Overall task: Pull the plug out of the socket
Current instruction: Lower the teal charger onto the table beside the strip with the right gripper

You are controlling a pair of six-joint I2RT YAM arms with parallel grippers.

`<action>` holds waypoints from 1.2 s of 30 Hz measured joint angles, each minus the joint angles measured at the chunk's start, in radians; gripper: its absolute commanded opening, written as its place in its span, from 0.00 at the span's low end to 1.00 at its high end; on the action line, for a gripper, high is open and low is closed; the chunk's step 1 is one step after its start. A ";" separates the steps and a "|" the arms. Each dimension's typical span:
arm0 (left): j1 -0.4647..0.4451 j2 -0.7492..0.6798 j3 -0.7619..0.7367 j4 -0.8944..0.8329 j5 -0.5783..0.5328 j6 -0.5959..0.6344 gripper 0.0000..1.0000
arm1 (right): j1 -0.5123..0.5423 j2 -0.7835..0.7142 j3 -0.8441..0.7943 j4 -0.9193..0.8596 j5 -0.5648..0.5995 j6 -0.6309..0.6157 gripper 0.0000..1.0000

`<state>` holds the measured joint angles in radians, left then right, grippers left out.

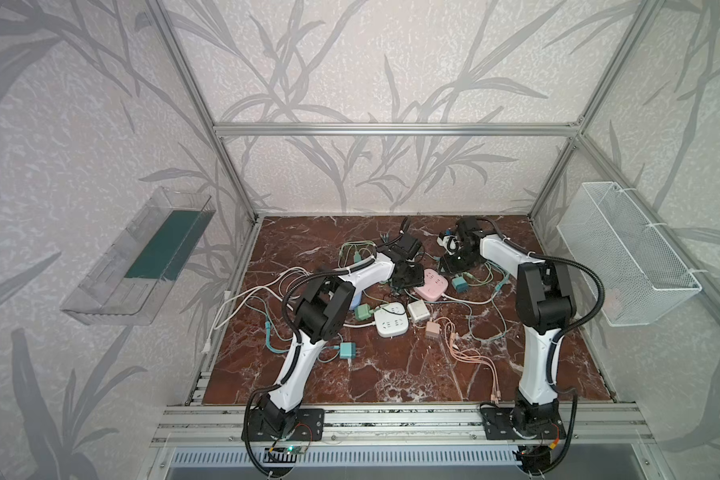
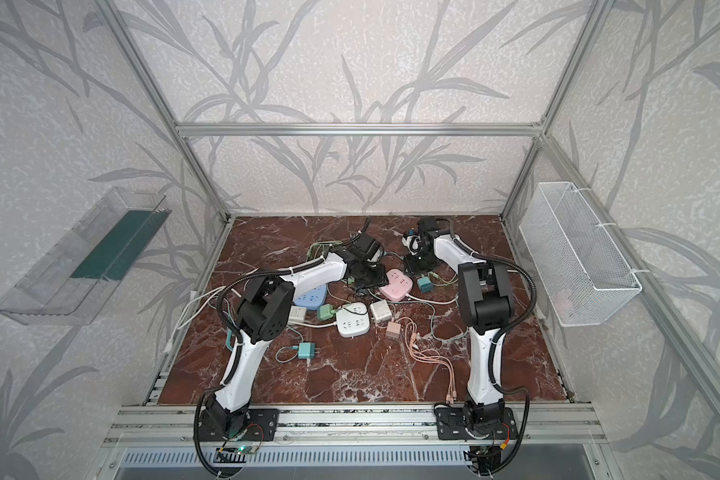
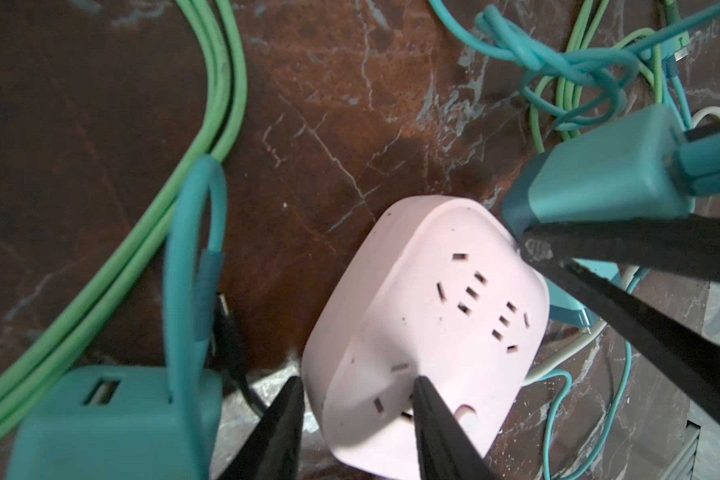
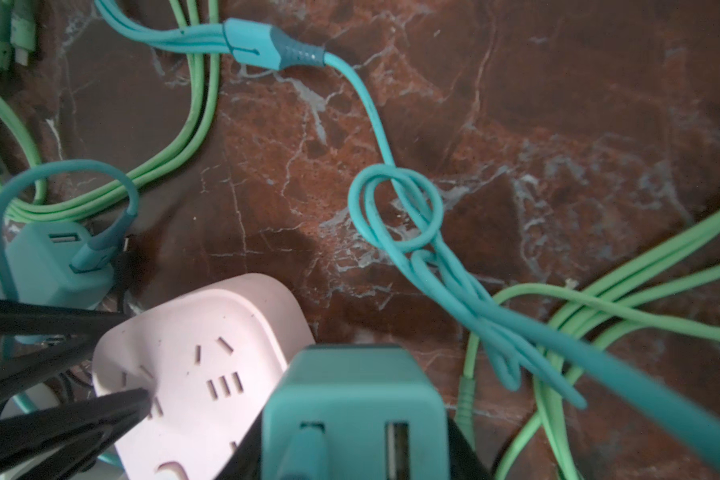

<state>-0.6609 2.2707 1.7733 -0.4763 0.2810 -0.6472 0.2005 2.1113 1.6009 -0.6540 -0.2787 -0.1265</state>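
Pink plastic: the pink socket (image 1: 433,284), face up, mid-desk. Clamped across its rim by the left fingers (image 3: 433,415), one tip on the face, the other against the side wall. Left arm bent sharply at the elbow, forearm low, stretched toward the socket. Right arm upright from its base, forearm reaching beyond the socket, wrist folded down beside it. Right fingers (image 3: 591,245) clenched on the teal plug (image 4: 354,411), just beside the socket's edge; prongs hidden, so cannot tell whether clear of the holes.

Crowding the socket: a second teal charger (image 3: 113,415) with a looped cable, green cables (image 3: 208,145) curving past, a knotted teal cable (image 4: 395,208) near. Nearer the arm bases than the socket: a white socket (image 1: 390,322), a white cube adapter (image 1: 417,309), a peach charger (image 1: 432,330).

Underneath, red-brown marble desk (image 1: 350,374), white-veined. Around, aluminium frame (image 1: 391,129) and leaf-patterned wallpaper (image 1: 350,62); on the side walls, well apart from the socket, a white wire basket (image 1: 628,253) and a clear tray (image 1: 138,257).
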 measured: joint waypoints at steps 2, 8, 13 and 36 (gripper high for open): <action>0.000 -0.001 -0.002 0.002 -0.001 0.000 0.44 | -0.003 0.002 0.001 -0.011 0.000 0.004 0.23; 0.000 -0.010 -0.021 0.022 -0.013 0.000 0.45 | -0.010 0.002 0.001 -0.026 -0.001 0.015 0.24; 0.000 -0.013 -0.025 0.027 -0.018 0.000 0.45 | -0.011 0.007 0.010 -0.040 0.000 0.029 0.28; -0.001 -0.022 -0.046 0.051 -0.021 0.000 0.45 | -0.029 0.034 0.060 -0.106 0.043 0.064 0.36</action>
<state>-0.6617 2.2490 1.7275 -0.4255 0.2600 -0.6476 0.1711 2.1452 1.6604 -0.7601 -0.2359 -0.0620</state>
